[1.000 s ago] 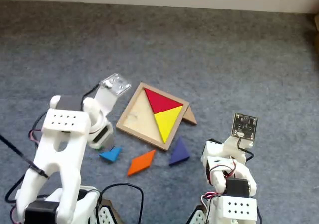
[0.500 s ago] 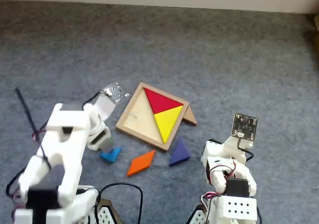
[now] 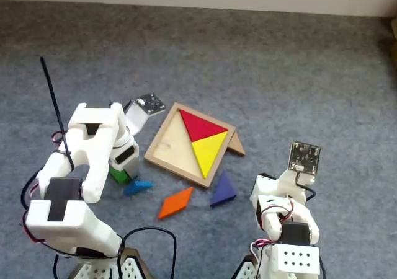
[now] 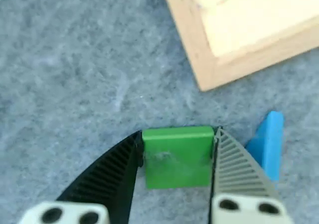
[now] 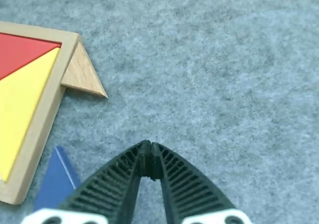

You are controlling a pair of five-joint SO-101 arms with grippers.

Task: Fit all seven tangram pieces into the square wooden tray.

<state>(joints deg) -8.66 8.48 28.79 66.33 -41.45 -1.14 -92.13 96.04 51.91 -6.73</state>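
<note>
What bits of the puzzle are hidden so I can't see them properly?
High view: the left arm covers most of the green piece.
Left wrist view: the picture's edge cuts off most of the wooden tray.
Right wrist view: the right gripper and the picture's edge hide part of the dark blue triangle.

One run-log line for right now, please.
left end effector: shut on green square, beside tray | right end effector: shut, empty | tray: red triangle, yellow triangle in

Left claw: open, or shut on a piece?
Shut on the green square tangram piece. In the left wrist view the left claw has a finger against each of its opposite sides.
</note>
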